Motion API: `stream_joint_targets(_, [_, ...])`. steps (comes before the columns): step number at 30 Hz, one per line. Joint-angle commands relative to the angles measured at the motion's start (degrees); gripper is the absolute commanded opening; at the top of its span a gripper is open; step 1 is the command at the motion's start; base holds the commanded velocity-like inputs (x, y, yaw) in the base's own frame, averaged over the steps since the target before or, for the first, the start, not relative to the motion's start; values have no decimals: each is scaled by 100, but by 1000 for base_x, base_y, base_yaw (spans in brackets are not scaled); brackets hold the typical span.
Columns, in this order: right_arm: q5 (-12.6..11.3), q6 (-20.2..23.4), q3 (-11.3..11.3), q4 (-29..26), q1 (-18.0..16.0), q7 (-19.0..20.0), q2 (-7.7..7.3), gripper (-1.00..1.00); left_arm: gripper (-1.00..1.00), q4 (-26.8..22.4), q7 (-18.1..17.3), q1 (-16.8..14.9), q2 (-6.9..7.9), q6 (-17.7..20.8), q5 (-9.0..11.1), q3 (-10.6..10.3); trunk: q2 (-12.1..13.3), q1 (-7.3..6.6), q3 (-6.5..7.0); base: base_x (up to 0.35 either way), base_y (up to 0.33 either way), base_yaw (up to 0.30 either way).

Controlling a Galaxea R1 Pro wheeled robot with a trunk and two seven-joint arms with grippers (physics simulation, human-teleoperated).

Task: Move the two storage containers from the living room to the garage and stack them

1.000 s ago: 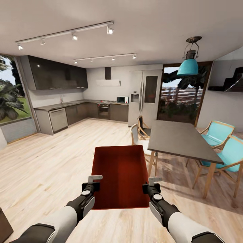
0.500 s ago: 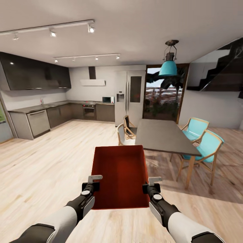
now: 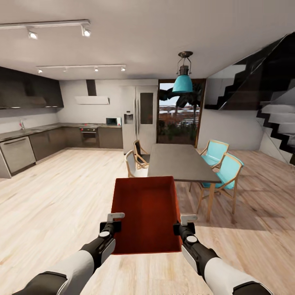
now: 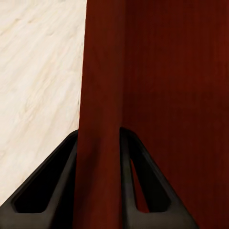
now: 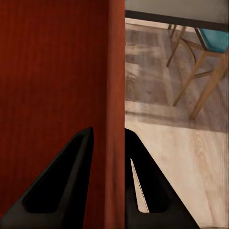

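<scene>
Reaching forward, left claw (image 3: 116,216) and right claw (image 3: 188,219) pinch storage container (image 3: 146,213) walls.

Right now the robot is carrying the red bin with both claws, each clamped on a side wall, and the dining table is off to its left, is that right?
Not quite. The dining table stands ahead to the right, as the head view shows. The rest holds: the left claw and right claw each clamp a side wall of the red bin.

Bare wood floor (image 3: 61,192) lies open at 10 o'clock; table (image 3: 178,162) and chairs (image 3: 224,174) block 1 o'clock.
</scene>
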Motion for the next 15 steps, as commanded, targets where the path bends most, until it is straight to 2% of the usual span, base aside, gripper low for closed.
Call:
stream_joint_targets(1, [-98, -30, -183, 27, -5, -488, -16, -100, -100, -15, 130, -5, 104, -44, -57, 184, -6, 2, -4, 0, 0, -288])
stream_joint_targets(15, [-94, -30, -183, 27, -5, -488, -16, -100, -100, 6, 128, -5, 108, -44, -57, 184, -6, 2, -4, 0, 0, -288])
